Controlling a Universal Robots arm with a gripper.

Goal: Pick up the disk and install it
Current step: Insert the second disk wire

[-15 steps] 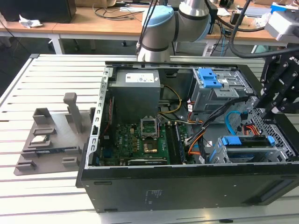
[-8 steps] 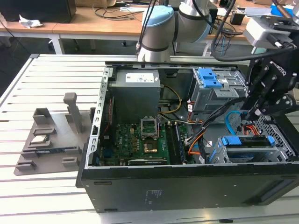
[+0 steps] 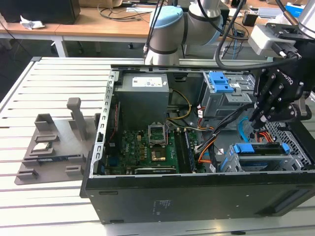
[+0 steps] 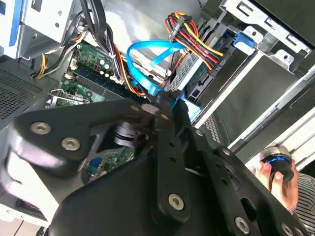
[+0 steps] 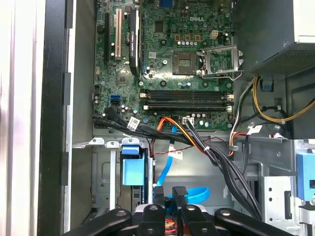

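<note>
Gripper (image 3: 254, 119), fingers nearly together and holding nothing, is hovering at right of the exterior view above the disk (image 3: 261, 149) seated in the case (image 3: 162, 196).

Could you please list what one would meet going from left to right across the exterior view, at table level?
Grey parts fixture → green motherboard inside the open computer case → orange and black cables → blue-bracketed disk sitting in its bay, with the gripper just above it.

I'm seeing the disk (image 3: 261, 148) sitting on edge in the grey drive cage (image 3: 297, 160), its bright blue bracket running along the upward-facing edge.
</note>
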